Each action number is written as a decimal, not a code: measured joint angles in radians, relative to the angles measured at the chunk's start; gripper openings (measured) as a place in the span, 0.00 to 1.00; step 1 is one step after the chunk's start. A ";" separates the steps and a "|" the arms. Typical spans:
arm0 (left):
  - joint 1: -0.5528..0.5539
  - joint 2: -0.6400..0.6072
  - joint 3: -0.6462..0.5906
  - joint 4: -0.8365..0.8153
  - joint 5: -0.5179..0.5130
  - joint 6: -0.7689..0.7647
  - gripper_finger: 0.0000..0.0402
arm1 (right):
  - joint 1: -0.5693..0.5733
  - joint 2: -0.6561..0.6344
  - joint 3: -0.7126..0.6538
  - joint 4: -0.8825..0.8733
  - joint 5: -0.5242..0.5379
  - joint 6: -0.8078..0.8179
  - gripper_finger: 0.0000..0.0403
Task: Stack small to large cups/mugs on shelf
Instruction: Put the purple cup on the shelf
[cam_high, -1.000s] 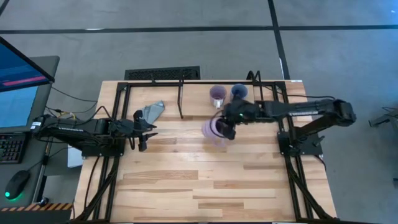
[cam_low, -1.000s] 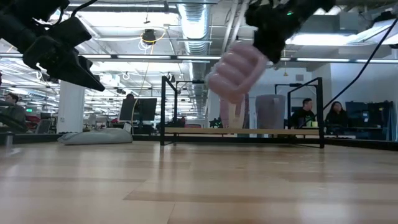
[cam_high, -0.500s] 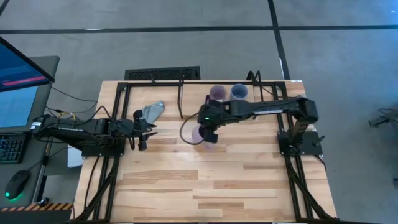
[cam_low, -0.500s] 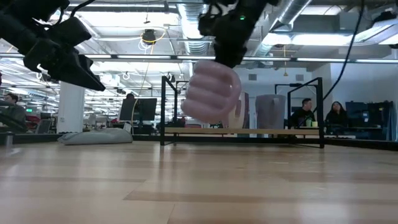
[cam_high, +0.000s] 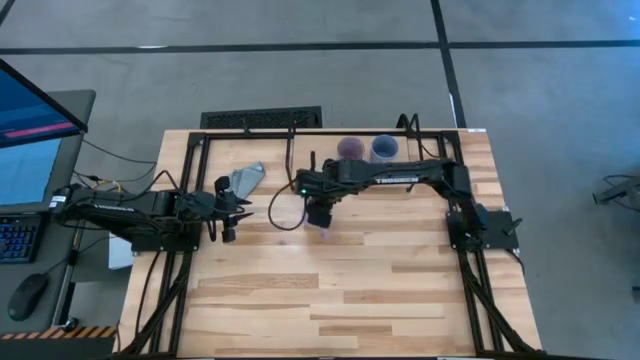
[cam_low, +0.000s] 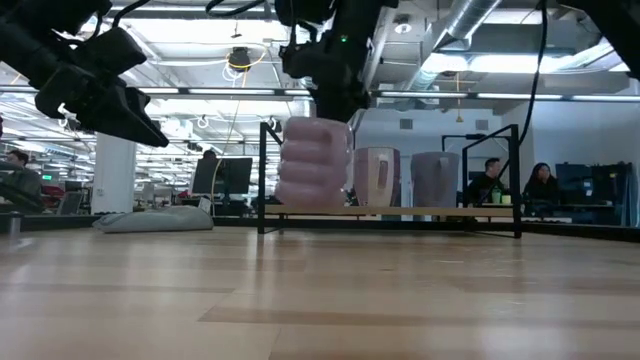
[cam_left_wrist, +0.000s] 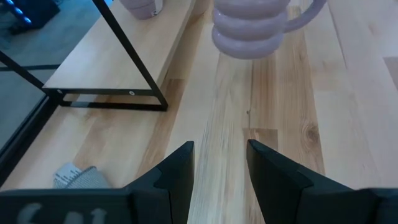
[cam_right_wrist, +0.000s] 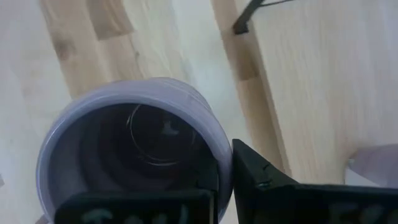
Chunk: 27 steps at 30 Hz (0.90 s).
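Gripping the pale lilac mug (cam_low: 314, 163) by its rim, right jaws (cam_right_wrist: 224, 174) clamped.

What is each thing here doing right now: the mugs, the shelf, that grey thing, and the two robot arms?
Pale lilac mug: upright, held above the table by its rim.
Purple mug: upright on the shelf.
Blue-grey mug: upright on the shelf, beside the purple one.
Shelf: holds two mugs.
Grey wedge: lying on the table.
Right tool: shut on the lilac mug's rim.
Left tool: open, empty.
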<state>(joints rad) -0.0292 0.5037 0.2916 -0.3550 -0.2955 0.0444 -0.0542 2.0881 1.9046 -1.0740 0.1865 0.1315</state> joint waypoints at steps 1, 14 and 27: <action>0.000 0.000 0.000 0.000 0.000 0.000 0.35 | -0.007 0.000 0.002 -0.005 -0.002 0.000 0.08; 0.000 0.000 0.000 -0.008 0.000 -0.004 0.35 | -0.138 -0.058 0.111 -0.144 -0.030 0.010 0.08; 0.000 0.000 0.000 -0.010 0.001 -0.006 0.35 | -0.221 -0.056 0.246 -0.148 -0.029 -0.052 0.08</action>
<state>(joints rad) -0.0292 0.5037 0.2916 -0.3649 -0.2947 0.0380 -0.2749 2.0323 2.1506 -1.2220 0.1570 0.0794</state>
